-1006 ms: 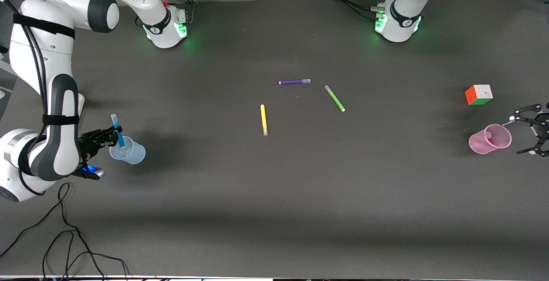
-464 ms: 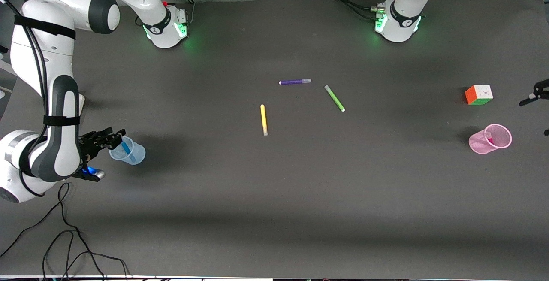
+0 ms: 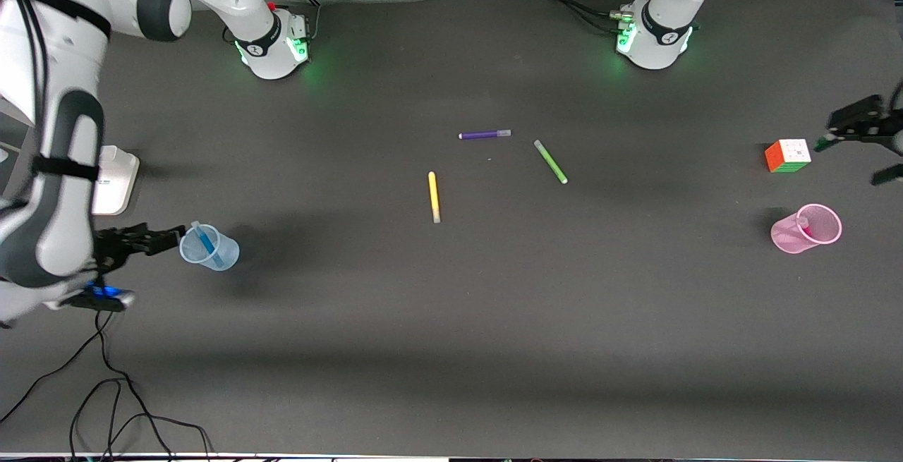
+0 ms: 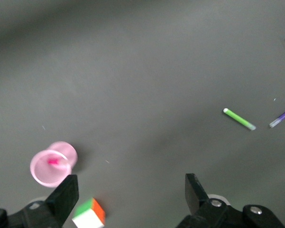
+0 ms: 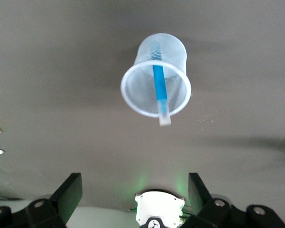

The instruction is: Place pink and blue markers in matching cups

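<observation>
The pale blue cup (image 3: 209,248) stands toward the right arm's end of the table with the blue marker (image 3: 209,244) leaning inside it. Both show in the right wrist view, cup (image 5: 138,88) and marker (image 5: 160,90). My right gripper (image 3: 166,238) is open and empty beside that cup, apart from it (image 5: 133,186). The pink cup (image 3: 808,228) stands toward the left arm's end with the pink marker (image 3: 803,223) inside; the left wrist view shows the cup (image 4: 42,172) and the marker (image 4: 53,161). My left gripper (image 3: 852,159) is open and empty in the air beside the cube (image 4: 130,189).
A colour cube (image 3: 788,156) sits farther from the camera than the pink cup. Purple (image 3: 485,135), green (image 3: 550,161) and yellow (image 3: 433,196) pens lie mid-table. A white box (image 3: 114,180) sits at the table edge by the right arm. Cables (image 3: 106,391) trail at the near corner.
My right gripper let the blue marker drop into the blue cup and drew back from it. My left gripper moved away from the pink cup to beside the cube.
</observation>
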Controlling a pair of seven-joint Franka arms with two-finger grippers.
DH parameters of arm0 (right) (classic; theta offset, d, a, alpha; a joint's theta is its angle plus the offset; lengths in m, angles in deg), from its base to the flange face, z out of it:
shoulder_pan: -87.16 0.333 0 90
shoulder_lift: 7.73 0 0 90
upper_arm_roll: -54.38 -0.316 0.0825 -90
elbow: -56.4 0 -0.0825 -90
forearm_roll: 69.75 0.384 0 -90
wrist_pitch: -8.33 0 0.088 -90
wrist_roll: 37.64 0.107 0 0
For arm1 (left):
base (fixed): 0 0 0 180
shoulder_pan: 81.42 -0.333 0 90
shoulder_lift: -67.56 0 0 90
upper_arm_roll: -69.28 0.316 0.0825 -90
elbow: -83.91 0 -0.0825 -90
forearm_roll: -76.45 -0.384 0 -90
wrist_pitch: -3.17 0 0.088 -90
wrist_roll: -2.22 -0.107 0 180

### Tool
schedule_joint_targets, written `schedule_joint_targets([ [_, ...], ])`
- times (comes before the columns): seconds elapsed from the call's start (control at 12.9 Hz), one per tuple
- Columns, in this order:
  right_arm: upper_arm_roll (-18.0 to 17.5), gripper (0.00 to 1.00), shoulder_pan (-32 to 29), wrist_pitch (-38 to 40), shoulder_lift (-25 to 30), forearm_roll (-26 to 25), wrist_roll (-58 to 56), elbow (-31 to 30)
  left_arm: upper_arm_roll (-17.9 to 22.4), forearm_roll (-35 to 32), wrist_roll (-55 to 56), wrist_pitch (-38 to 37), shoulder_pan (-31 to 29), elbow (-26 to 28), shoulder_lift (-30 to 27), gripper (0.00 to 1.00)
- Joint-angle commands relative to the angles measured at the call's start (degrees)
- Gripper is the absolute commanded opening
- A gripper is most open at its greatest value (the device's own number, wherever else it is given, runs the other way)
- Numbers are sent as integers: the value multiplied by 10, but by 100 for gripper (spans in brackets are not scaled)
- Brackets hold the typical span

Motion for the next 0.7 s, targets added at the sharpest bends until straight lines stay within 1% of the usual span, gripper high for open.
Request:
schedule_joint_targets([
  [0.0,2,100,29,-4,89,-39,44,-17,-42,-40,153,-20,12,16,-16,100],
  [0.08,3,100,50,-17,118,-58,64,-23,-67,-62,217,-28,13,16,-14,100],
  [0.15,3,100,68,-37,150,-78,80,-47,-97,-86,272,-40,13,16,-13,100],
  [0.23,3,100,91,-67,185,-94,89,-78,-113,-93,302,-42,13,19,-11,100],
  [0.46,2,100,118,-162,284,-115,102,-191,-128,-93,317,-45,15,29,1,100],
  [0.62,2,100,120,-209,327,-117,102,-248,-132,-93,314,-53,14,27,0,100],
])
